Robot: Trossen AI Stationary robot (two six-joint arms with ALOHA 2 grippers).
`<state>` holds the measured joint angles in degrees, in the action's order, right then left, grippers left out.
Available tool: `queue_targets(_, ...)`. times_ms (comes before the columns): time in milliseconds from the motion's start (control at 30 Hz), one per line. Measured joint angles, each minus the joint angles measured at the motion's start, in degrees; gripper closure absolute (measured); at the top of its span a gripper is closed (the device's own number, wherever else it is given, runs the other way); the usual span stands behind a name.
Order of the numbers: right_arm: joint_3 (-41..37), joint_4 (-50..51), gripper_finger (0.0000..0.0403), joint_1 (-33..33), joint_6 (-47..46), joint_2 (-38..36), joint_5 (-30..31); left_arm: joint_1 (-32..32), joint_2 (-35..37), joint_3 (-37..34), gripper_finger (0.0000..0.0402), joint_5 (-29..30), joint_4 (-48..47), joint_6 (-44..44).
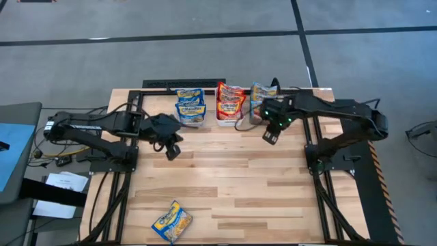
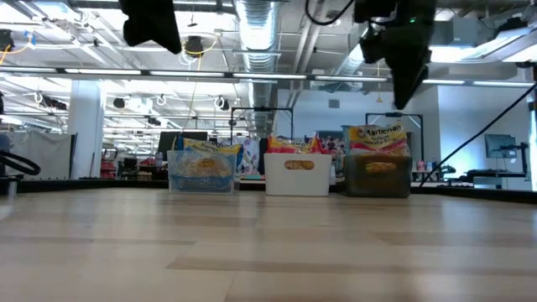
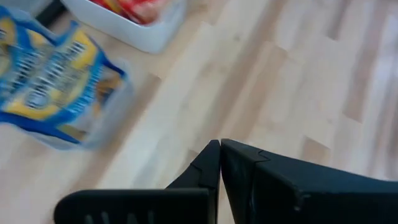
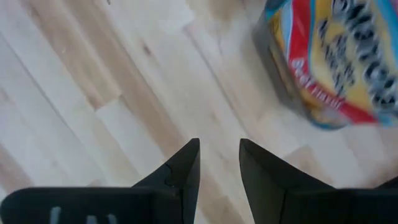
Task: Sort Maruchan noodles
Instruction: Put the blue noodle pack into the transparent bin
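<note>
Three bins stand in a row at the table's far edge. A clear bin (image 1: 191, 111) holds blue-and-yellow Maruchan noodles (image 3: 50, 81). A white bin (image 1: 230, 104) holds red-and-yellow packets. A dark bin (image 1: 261, 101) holds blue-and-orange packets (image 4: 339, 56). One blue-and-yellow packet (image 1: 172, 222) lies flat near the table's front left. My left gripper (image 1: 174, 152) hangs above the table in front of the clear bin, shut and holding nothing (image 3: 219, 149). My right gripper (image 1: 271, 137) hangs in front of the dark bin, open, with nothing between its fingers (image 4: 219, 152).
The bare wooden table top (image 1: 239, 184) stretches between the bins and the front edge. Dark arm frames stand along the table's left (image 1: 116, 191) and right (image 1: 328, 191) sides. A black bar (image 1: 184, 83) lies behind the bins.
</note>
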<state>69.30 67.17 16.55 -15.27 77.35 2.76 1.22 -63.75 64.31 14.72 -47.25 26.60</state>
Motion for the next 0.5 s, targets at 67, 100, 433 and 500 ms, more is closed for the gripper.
queue_targets(67, -2.1, -0.2, 0.0266, -1.4, -2.4, -2.1, 0.0, 1.8, 0.0, 0.0, 0.0401, -1.3, -0.3, 1.4)
queue_targets(100, -3.2, -0.2, 0.0266, -2.2, -3.6, -3.2, 0.0, 2.7, 0.0, 0.0, 0.0401, -1.7, -0.6, 2.1)
queue_targets(433, -9.2, -1.2, 0.0266, -10.3, -15.4, -8.2, -0.1, 12.6, 0.0, 0.0, 0.0401, -1.9, -5.7, 12.9)
queue_targets(500, -9.2, -1.6, 0.0266, -12.1, -17.4, -8.1, -0.2, 15.1, 0.0, 0.0, 0.0401, -1.9, -6.6, 15.8)
